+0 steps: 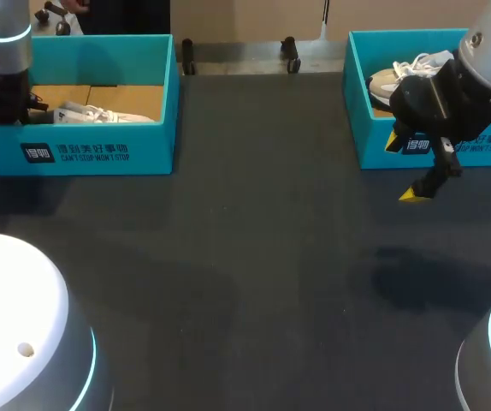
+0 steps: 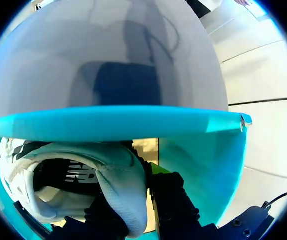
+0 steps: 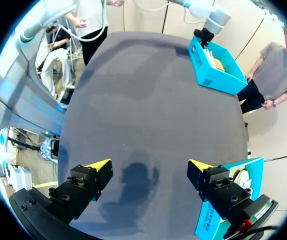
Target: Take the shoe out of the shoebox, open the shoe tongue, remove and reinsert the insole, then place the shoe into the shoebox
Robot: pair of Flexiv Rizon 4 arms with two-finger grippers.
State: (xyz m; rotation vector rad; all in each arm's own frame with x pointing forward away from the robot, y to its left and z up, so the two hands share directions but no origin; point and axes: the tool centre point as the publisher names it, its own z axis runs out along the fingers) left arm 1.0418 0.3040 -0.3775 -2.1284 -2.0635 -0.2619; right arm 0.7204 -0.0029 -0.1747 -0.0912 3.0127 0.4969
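Teal left box (image 1: 100,154) at far left of dark worktop (image 1: 254,257): white shoe (image 1: 100,114) inside, heel wall pinched by left end effector (image 2: 128,187). Right end effector (image 3: 149,165): spread wide, hanging above worktop, just before right box (image 1: 374,145), which holds a second shoe (image 1: 399,73).

Your head view's kinda dim, and the right claw (image 1: 405,168) drops a soft shadow on the dark counter (image 1: 254,257). Wrist views are brighter, the white shoe (image 2: 83,185) is well lit, and the edges bend hard.
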